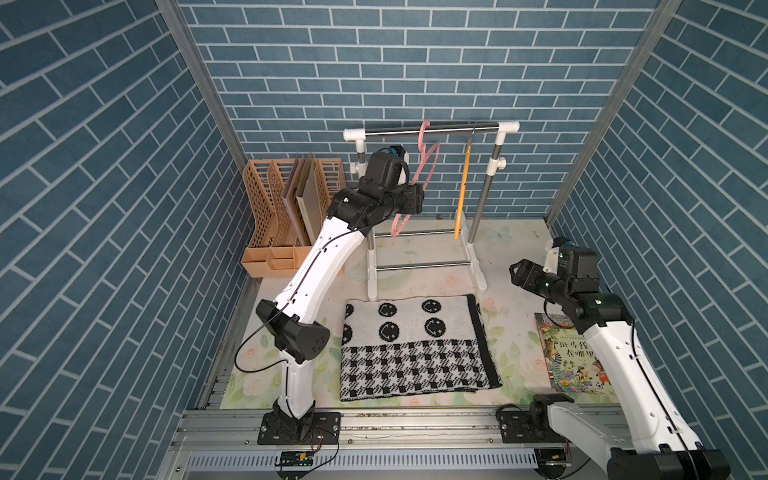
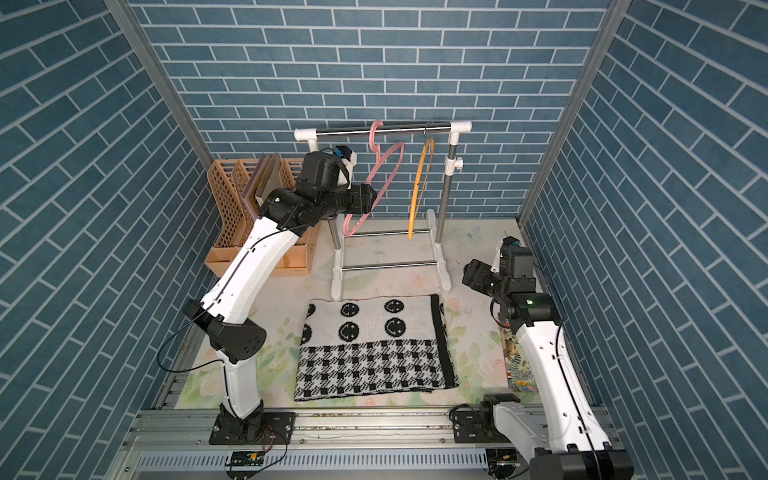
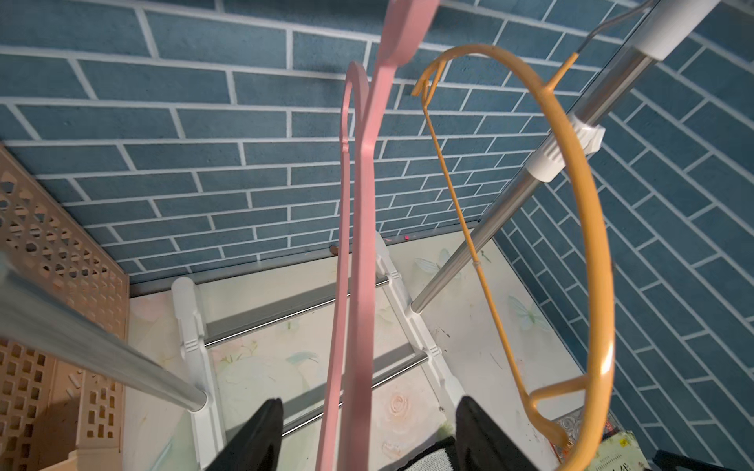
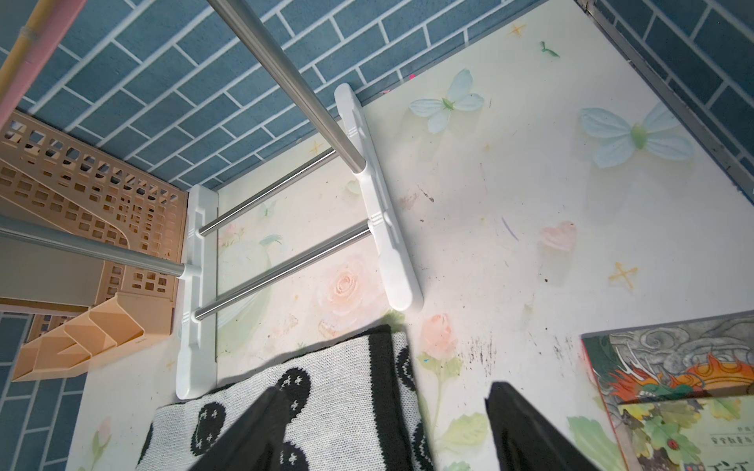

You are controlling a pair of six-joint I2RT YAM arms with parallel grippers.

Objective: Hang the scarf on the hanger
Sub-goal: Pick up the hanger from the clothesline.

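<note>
Left gripper [image 1: 420, 198] up at a pink plastic hanger [image 1: 428, 162]; folded black-and-white knitted scarf [image 1: 415, 345] flat on the flowered table [image 1: 511, 249].

In both top views the scarf lies in front of a white-and-steel clothes rack [image 1: 432, 126], whose top rail carries the pink plastic hanger and a yellow wire hanger [image 1: 463, 187]. The right gripper [image 1: 515, 274] hovers well above the table, near a picture book [image 1: 569, 357]. In the left wrist view the black fingers [image 3: 265, 428] stand apart, and the pink plastic hanger [image 3: 363, 244] runs between them with a gap on each side, unclamped. In the right wrist view the right gripper [image 4: 383, 389] has its jaws spread wide and holds nothing; it hangs above the scarf's [image 4: 334, 367] far corner and bare table.
</note>
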